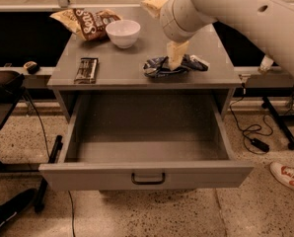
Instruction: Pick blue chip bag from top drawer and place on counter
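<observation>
The blue chip bag (158,67) lies crumpled on the counter (122,68), right of centre and near its front edge. My gripper (174,63) comes down from the upper right and is open above the middle of the bag, with the bag spreading out to both sides. The top drawer (147,174) is pulled fully open below the counter; its inside is bare and its dark handle (148,178) is at the front centre.
On the counter stand a white bowl (123,32), a tan-and-brown chip bag (85,21) at the back left, and a flat dark bar (86,69) at the front left. Cables (253,132) and a red-and-white shoe (288,176) lie on the floor to the right.
</observation>
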Available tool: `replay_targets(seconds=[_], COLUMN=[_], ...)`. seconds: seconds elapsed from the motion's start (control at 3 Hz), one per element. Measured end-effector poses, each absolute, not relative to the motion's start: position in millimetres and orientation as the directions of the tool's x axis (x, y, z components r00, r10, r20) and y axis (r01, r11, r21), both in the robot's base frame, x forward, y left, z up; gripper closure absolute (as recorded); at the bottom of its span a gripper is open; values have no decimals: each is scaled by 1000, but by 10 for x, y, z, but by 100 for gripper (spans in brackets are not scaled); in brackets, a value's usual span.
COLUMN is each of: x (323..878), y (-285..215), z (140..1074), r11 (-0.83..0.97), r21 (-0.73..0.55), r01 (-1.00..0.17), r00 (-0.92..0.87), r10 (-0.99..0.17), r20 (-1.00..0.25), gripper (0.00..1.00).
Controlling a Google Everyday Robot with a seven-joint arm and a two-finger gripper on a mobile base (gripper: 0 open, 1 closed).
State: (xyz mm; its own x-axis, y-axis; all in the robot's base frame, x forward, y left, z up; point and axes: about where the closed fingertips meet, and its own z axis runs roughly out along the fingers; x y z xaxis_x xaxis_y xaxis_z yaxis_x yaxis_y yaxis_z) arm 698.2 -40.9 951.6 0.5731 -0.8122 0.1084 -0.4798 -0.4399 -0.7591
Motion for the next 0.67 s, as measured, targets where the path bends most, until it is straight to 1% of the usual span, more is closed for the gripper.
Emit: replay_targets(seconds=[0.67], x=[6891], y=[-445], z=[9410], r11=[-416], r21=[-765], r01=[-493], r00=[564], r10=[-822], r20=[84], gripper=[0])
